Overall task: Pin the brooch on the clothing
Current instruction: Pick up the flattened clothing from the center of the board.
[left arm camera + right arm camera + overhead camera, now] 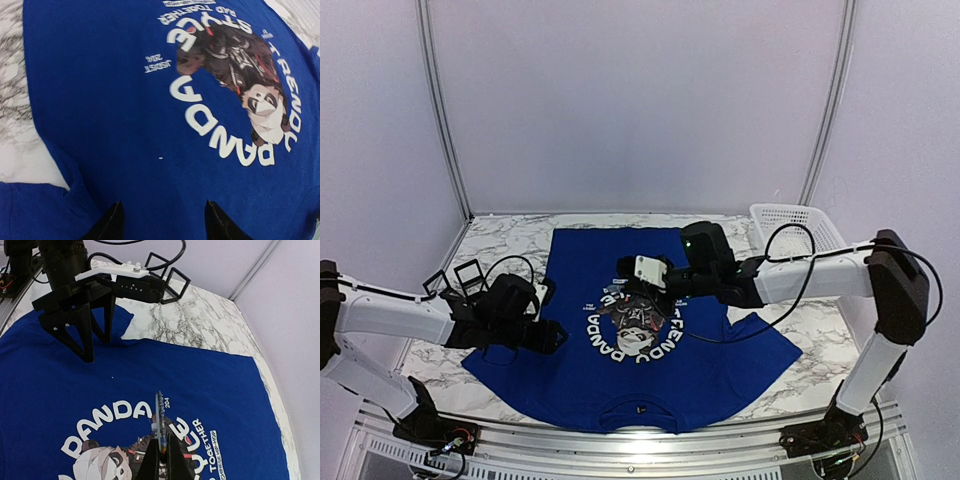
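A blue T-shirt [620, 385] lies flat on the marble counter [830, 330], collar toward the arms. The left hand [548, 318] sits at the shirt's left edge and the right hand [625, 290] over its panda print. A white basket [798, 225] stands far right.

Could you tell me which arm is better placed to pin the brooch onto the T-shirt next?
Probably right: the right pincer is shut on the brooch over the T-shirt's panda print; the left pincer hangs open and empty.
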